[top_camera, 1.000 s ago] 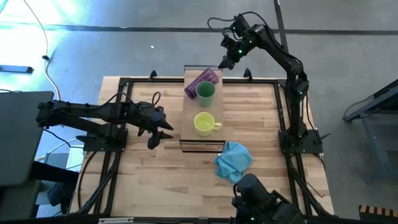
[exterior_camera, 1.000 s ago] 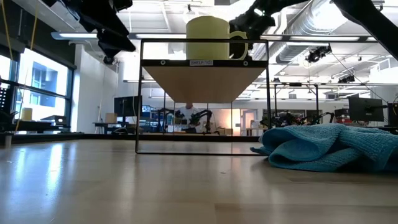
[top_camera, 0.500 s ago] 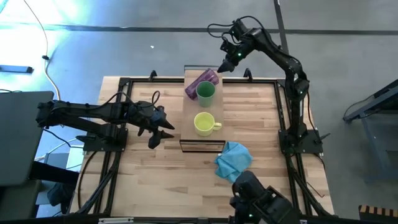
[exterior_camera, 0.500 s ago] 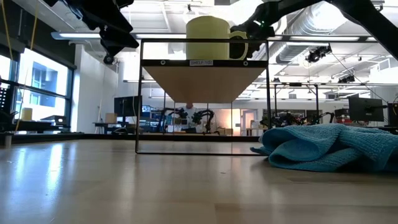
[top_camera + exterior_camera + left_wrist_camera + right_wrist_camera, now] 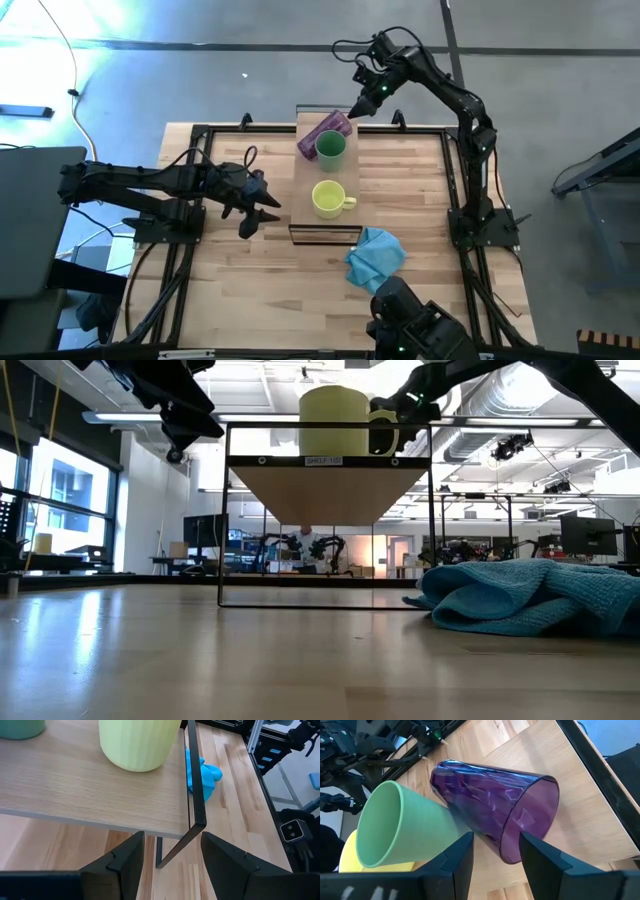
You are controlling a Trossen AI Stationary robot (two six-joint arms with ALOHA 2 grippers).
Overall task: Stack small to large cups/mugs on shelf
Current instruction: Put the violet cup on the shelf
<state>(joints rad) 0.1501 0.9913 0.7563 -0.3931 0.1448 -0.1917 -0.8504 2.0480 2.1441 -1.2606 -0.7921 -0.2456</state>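
Your right gripper (image 5: pixel 357 108) hung open and empty just off the far end of the shelf (image 5: pixel 302 200), at about one o'clock from the purple tumbler (image 5: pixel 324 130), which lay tipped on its side against the upright green cup (image 5: pixel 331 147). The yellow mug (image 5: pixel 328 199) stood at six o'clock from the green cup. Your left gripper (image 5: pixel 262 210) waited open at the shelf's nine o'clock side, seemingly clear of it.

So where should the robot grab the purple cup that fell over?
Probably at the open rim: the purple cup lies on its side on the shelf, mouth towards the open right gripper. One finger inside, one outside. The green cup blocks one side.
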